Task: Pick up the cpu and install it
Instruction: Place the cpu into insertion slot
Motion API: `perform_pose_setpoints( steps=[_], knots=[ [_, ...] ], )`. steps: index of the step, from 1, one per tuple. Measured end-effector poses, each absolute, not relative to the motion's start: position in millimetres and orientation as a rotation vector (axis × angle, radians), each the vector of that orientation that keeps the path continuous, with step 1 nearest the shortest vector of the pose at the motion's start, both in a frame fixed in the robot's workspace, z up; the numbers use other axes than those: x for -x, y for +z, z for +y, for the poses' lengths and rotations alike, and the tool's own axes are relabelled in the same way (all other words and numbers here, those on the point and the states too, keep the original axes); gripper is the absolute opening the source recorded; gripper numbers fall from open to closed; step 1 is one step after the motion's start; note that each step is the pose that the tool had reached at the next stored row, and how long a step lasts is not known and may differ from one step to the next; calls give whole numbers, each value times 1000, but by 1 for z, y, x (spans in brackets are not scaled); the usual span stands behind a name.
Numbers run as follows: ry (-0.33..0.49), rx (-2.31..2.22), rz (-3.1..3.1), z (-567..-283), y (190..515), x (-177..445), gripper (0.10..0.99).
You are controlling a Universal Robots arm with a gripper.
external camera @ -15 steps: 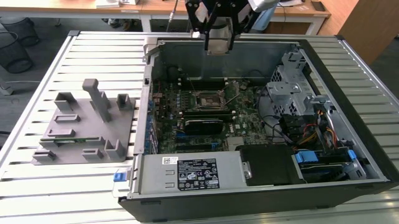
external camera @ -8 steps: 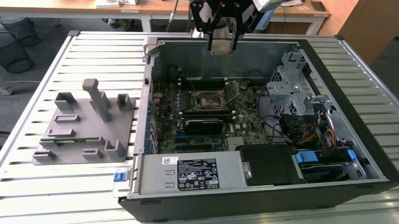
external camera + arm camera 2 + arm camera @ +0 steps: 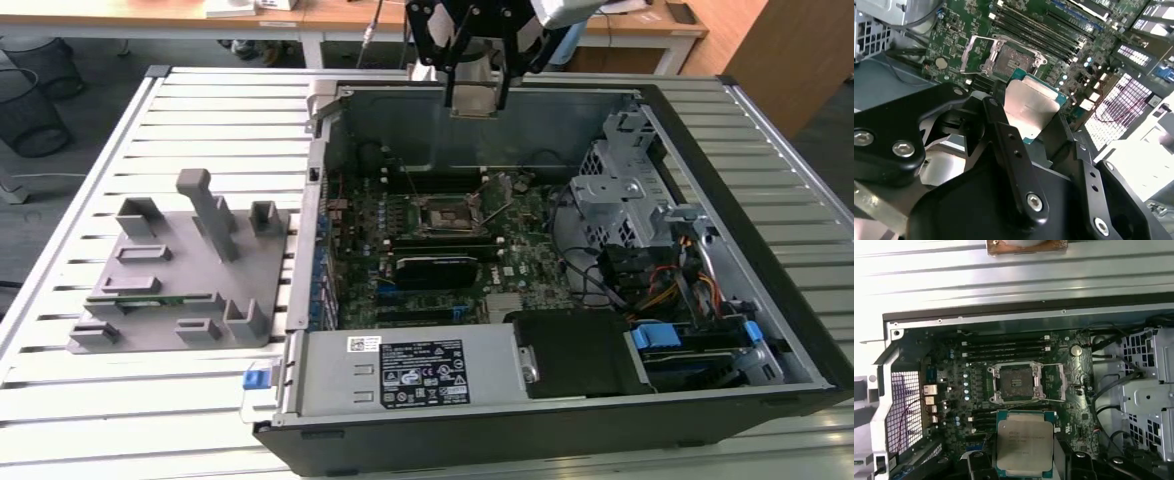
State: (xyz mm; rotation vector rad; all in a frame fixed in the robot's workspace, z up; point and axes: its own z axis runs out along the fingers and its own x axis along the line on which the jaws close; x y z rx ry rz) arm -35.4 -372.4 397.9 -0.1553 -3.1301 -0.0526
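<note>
My gripper [image 3: 477,98] hangs above the motherboard in the open computer case [image 3: 747,300], shut on the cpu [image 3: 477,101]. In both wrist views the cpu [image 3: 1029,107] [image 3: 1025,445] is a flat square chip with a silver top and a green rim, held by its edges between the black fingers [image 3: 999,115] [image 3: 979,462]. The open socket [image 3: 447,215] [image 3: 1009,60] [image 3: 1016,382] sits on the green motherboard with its metal frame lifted and nothing in it. The cpu is in the air, well apart from the socket.
A grey plastic fixture [image 3: 187,270] stands on the slatted table [image 3: 214,110] at the exterior view's left. Inside the case are a black block [image 3: 434,265] near the socket, a power supply [image 3: 400,370], a metal drive cage [image 3: 621,190] and cable bundles [image 3: 654,280].
</note>
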Motion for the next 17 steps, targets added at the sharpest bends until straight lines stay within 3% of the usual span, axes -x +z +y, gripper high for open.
perform_pose_setpoints(
  steps=[17],
  knots=[
    [-53,626,-3077,-372,394,35,541]
  ],
)
